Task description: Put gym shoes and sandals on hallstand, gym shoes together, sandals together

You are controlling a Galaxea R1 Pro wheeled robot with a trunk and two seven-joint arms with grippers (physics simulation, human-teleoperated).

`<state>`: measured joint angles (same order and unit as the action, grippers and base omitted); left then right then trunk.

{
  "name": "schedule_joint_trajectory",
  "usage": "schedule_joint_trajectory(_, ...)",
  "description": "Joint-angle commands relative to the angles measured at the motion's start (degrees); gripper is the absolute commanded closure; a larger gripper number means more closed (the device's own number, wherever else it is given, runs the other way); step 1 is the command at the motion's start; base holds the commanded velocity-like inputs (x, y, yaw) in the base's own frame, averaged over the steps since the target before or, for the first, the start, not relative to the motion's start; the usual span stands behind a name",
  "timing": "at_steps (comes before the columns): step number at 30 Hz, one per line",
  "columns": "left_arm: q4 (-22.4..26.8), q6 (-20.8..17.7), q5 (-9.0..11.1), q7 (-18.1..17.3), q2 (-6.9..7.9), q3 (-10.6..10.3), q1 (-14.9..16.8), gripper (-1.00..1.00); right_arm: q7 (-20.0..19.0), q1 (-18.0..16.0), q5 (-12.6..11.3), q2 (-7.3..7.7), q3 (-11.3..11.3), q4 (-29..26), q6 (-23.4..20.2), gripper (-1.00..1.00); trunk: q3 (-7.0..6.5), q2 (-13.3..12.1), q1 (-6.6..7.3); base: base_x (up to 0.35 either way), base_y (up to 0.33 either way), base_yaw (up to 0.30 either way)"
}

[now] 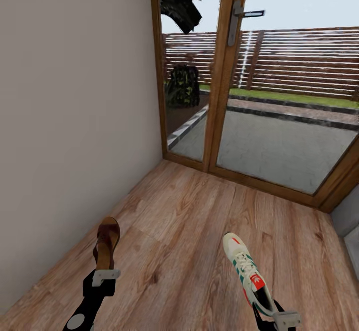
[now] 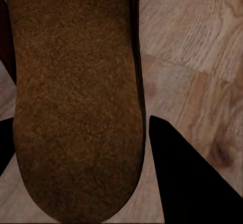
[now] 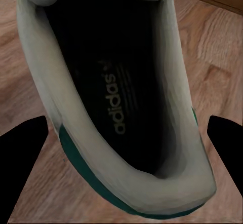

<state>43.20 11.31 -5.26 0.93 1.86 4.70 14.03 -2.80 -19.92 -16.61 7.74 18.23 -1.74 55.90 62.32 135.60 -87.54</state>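
In the head view we hold one shoe in each arm above the corridor floor [image 1: 199,231], facing a glazed wooden door [image 1: 234,71] that fills the upper right of the frame, with a plain wall [image 1: 75,121] taking up the left. At the lower left, our left gripper [image 1: 105,274] pinches the heel end of a brown sandal [image 1: 106,243], which points up the frame toward the door. In the left wrist view the sandal's [image 2: 76,97] suede-like footbed runs between the two dark fingers [image 2: 187,173], which sit against its sides, so the jaws are closed on it. At the lower right of the head view, our right gripper [image 1: 284,317] holds the heel of a white gym shoe [image 1: 248,272] with green stripes and a red tongue patch, its toe aimed up and slightly left. In the right wrist view we look down into the gym shoe's [image 3: 116,107] dark inside with its printed logo, and the fingers [image 3: 25,168] stand at either side of the heel, gripping it. Beyond the glass we see a slatted fence [image 1: 299,61], a strip of grass and paving.
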Motion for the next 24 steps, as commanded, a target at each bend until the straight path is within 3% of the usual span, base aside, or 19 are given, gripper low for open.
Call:
schedule_joint_trajectory(1,0.0,0.2,-0.7,0.1,-0.02,0.1,0.0,1.0,-0.3,0.0,-0.6,0.01,0.3,0.0,0.2,1.0,0.03,0.0,0.04,-0.224,0.242,-0.021)
schedule_joint_trajectory(11,0.0,0.2,-0.8,0.1,-0.03,0.0,0.0,1.0,-0.2,0.0,-0.6,-0.03,0.3,0.0,0.3,1.0,0.0,0.0,0.04,-0.173,0.243,-0.011)
schedule_joint_trajectory(24,0.0,0.2,-0.8,0.1,-0.09,0.0,0.0,1.0,-0.2,0.0,-0.6,-0.01,0.2,0.1,0.1,1.0,-0.72,0.0,0.04,-0.189,0.257,-0.232)
